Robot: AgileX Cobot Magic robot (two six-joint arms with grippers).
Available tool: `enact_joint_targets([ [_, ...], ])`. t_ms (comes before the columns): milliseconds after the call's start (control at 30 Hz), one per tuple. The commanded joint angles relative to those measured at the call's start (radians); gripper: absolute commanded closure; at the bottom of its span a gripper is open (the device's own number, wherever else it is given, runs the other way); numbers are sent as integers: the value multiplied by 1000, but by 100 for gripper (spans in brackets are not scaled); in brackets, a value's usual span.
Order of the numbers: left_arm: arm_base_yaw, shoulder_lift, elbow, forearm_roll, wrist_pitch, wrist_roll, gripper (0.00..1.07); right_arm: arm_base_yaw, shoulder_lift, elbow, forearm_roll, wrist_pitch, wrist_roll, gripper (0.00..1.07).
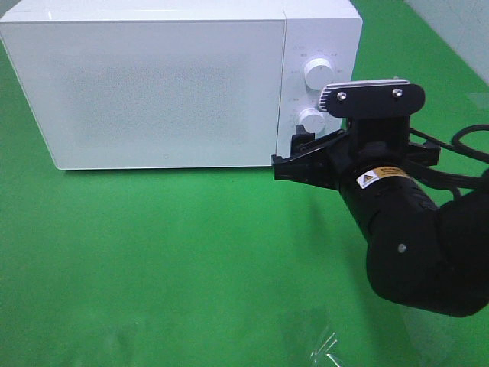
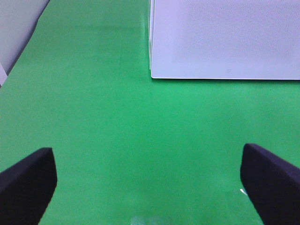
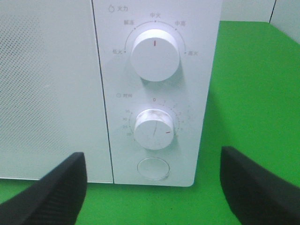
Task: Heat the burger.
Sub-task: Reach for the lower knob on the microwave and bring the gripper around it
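In the high exterior view, a white microwave [image 1: 153,84] is seen at the back of the green worktop [image 1: 153,267] with its door [image 1: 145,92] shut. The right tool [image 1: 290,155] is held just in front of the control panel, below the lower dial [image 1: 312,121]. The left tool is shown by no part of this view.

In the left wrist view, the left tool [image 2: 147,183] is spread wide over bare worktop, with nothing between its fingers [image 2: 26,185]. One front corner of the microwave is shown.

In the right wrist view, the right tool is also spread wide and holds nothing. Only here are the panel details given: the upper dial [image 3: 155,55] is marked straight up, and a round button [image 3: 152,168] sits under the lower dial.

The burger is shown in no view, so its place and heading cannot be told.
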Motion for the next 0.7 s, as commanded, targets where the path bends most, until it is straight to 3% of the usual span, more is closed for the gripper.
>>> enact_joint_targets([
  [33, 3, -10, 3, -6, -1, -6, 6, -1, 31, -32, -5, -13, -2, 32],
  [333, 3, -10, 3, -6, -1, -6, 6, -70, 140, -142, -17, 22, 29, 32],
  [700, 3, -10, 3, -6, -1, -6, 6, -167, 233, -249, -119, 94, 42, 32],
])
